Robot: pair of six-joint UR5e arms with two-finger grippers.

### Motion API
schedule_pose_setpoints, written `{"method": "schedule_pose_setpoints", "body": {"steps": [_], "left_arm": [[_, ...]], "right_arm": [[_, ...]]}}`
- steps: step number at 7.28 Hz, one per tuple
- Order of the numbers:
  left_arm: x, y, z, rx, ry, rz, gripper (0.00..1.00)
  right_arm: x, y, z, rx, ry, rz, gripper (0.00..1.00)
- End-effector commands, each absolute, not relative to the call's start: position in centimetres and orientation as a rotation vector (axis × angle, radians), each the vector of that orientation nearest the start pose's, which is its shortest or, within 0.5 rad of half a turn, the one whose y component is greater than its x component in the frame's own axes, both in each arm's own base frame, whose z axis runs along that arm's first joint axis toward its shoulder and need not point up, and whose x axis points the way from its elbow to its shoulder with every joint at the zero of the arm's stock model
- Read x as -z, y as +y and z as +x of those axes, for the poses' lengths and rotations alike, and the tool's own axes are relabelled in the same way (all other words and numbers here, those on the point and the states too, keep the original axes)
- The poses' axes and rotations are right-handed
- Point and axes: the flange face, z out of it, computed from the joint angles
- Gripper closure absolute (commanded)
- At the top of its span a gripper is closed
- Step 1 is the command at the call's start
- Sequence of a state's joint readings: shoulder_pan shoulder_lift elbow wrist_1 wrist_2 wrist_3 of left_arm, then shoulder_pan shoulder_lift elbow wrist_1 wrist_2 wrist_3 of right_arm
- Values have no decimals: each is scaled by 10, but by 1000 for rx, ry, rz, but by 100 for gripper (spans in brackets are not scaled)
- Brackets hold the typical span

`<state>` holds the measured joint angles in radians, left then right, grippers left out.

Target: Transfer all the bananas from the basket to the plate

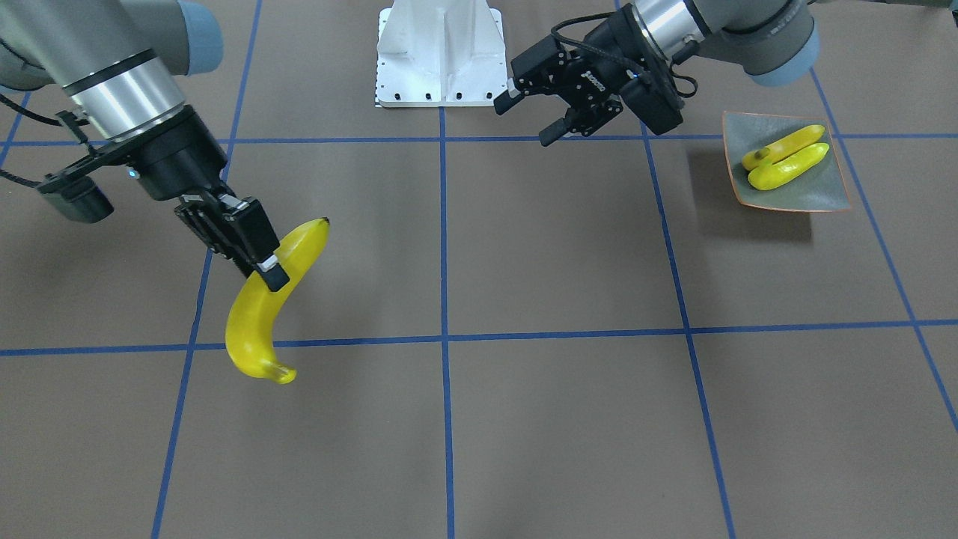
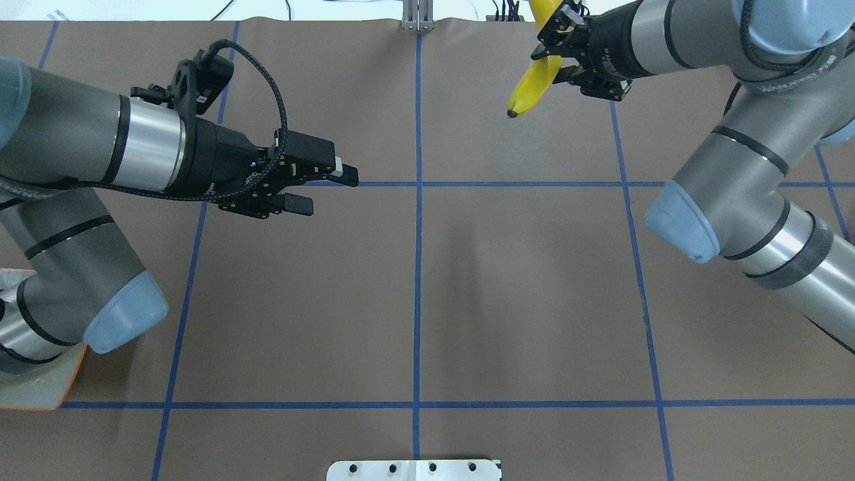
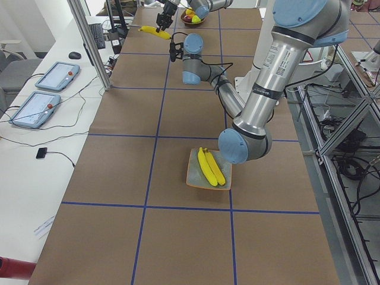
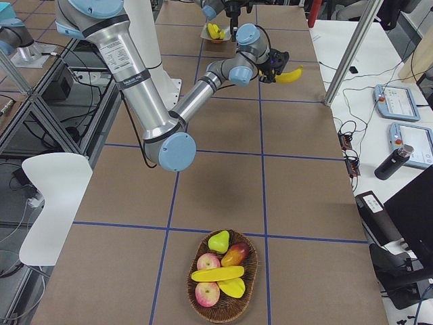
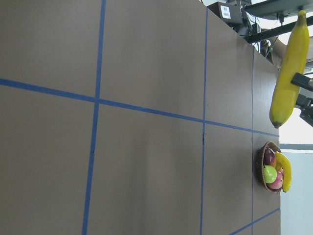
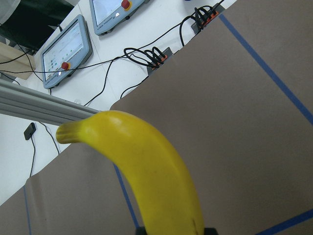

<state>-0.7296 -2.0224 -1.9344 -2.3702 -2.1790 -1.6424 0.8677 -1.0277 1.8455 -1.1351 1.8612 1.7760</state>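
Your table (image 1: 569, 247) is covered in brown paper gridded with blue tape. Beyond its far edge runs a white bench (image 4: 406, 68) with two tablet consoles (image 4: 394, 101) and loose cables. The white robot mount (image 1: 440, 56) sits at the near edge. The wicker basket (image 4: 191, 296) is at the table's right end and holds one basket banana (image 4: 216, 274) lying flat among a green pear (image 4: 218, 241), apples (image 4: 208, 261) and other fruit. The plate (image 1: 808, 196) is at the left end, well apart from the basket. Two plate bananas (image 1: 787, 159) lie on it side by side, touching, with their long axes parallel and diagonal across the dish. The right gripper (image 1: 263, 269) has its jaws clamped across the middle of the held banana (image 1: 254, 322), which is clear of the paper over the right half, toward the far edge. Its long axis runs roughly level, near to far, with the dark tip toward the robot and the stem end toward your bench. The left gripper (image 1: 528, 118) hangs over the table left of centre with its jaws parted fairly wide and nothing between them.
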Motion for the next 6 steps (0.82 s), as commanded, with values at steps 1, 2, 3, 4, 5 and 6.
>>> {"method": "schedule_pose_setpoints", "body": {"steps": [1, 2, 3, 4, 5, 6], "left_arm": [[-143, -400, 357, 107, 1618, 45, 1], [-143, -399, 356, 108, 1619, 45, 1], [-143, -399, 356, 107, 1621, 45, 1], [-142, -399, 355, 104, 1623, 48, 1], [-141, -398, 355, 99, 1628, 53, 1], [-134, -395, 351, 89, 1642, 63, 1]], "right_arm": [[-126, -502, -355, -732, -1372, 173, 100], [-107, -486, -365, -730, -1410, 174, 100], [-95, -474, -375, -705, -1433, 167, 100], [-88, -456, -386, -675, -1450, 163, 100], [-82, -443, -393, -654, -1467, 163, 100], [-76, -431, -397, -632, -1483, 151, 100]]}}
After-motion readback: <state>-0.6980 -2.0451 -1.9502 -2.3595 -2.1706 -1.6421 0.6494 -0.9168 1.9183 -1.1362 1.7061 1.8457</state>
